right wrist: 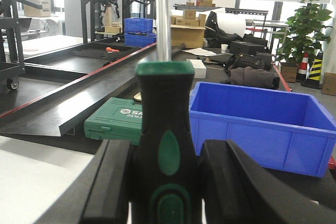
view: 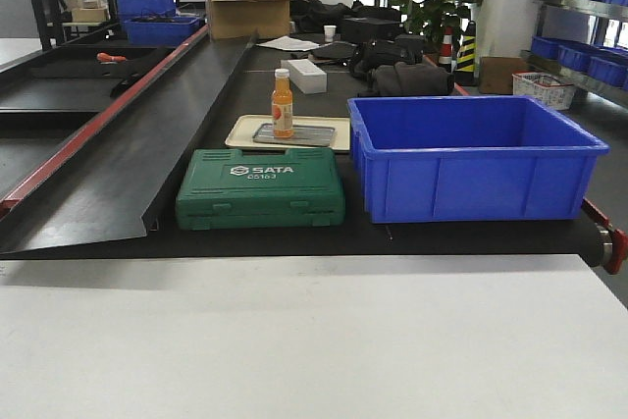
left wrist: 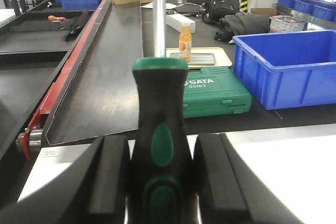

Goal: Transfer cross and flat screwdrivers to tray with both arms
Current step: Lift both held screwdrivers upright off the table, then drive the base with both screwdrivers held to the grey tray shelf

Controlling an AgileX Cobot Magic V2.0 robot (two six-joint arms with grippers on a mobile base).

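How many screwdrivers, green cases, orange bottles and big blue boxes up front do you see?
Screwdrivers: 2, one in each wrist view
Green case: 1
Orange bottle: 1
Big blue box: 1
Total: 5
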